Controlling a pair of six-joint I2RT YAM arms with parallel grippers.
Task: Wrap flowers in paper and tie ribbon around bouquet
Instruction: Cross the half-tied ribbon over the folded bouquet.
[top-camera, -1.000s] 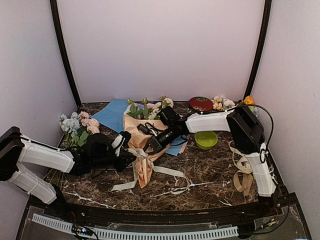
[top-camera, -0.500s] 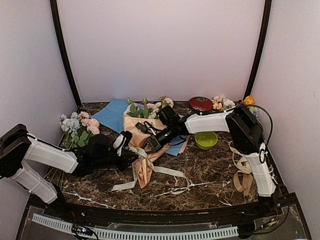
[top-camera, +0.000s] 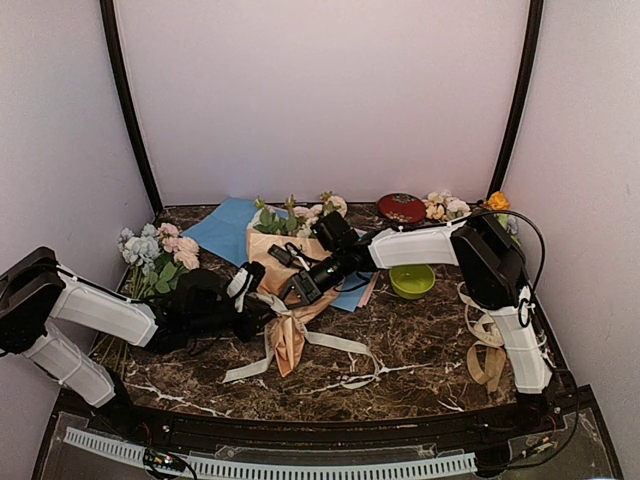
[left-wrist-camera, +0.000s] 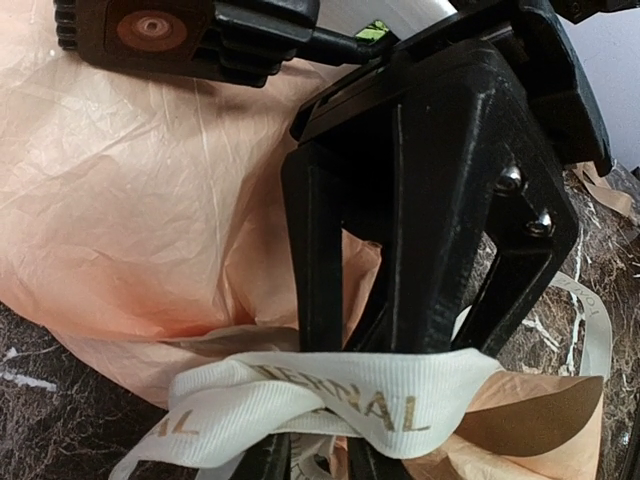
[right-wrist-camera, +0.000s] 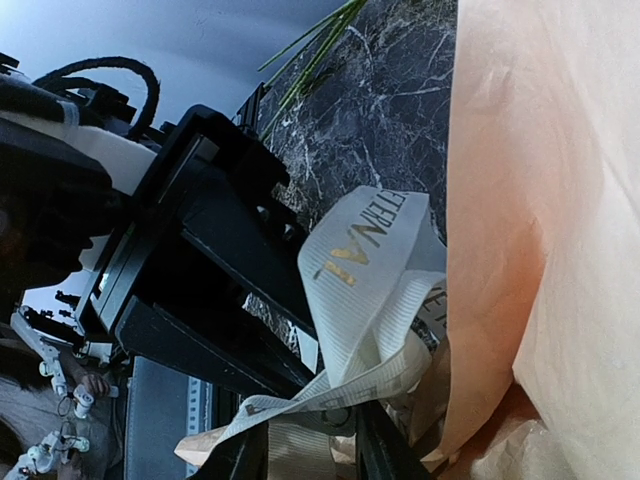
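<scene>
Looking from the top camera: the bouquet (top-camera: 283, 285) lies mid-table (top-camera: 420, 350), blooms toward the back wall and the cone's point toward the arms. The flowers (top-camera: 298, 216) show only in this view. Both wrist views are filled with paper (left-wrist-camera: 130, 200) and ribbon (left-wrist-camera: 330, 400).

The ribbon circles the cone's waist, and two tails trail onto the marble, one left and one right. The wrist views add the printed lettering and a twisted crossing at the waist.

Hard to read: the left gripper (left-wrist-camera: 318, 462) has its tips cut off by the bottom edge of its own view. They sit close together, with the ribbon pinched between them at the twist. From above, both grippers are black on black and the jaws are unreadable.

The right gripper (right-wrist-camera: 308, 455) has its fingers apart, with a ribbon strand lying loose in the gap. The left wrist view shows it standing over the twist, paper visible between its fingers.

Both grippers meet at the crossing, the left from the left side and the right from the far right.
</scene>
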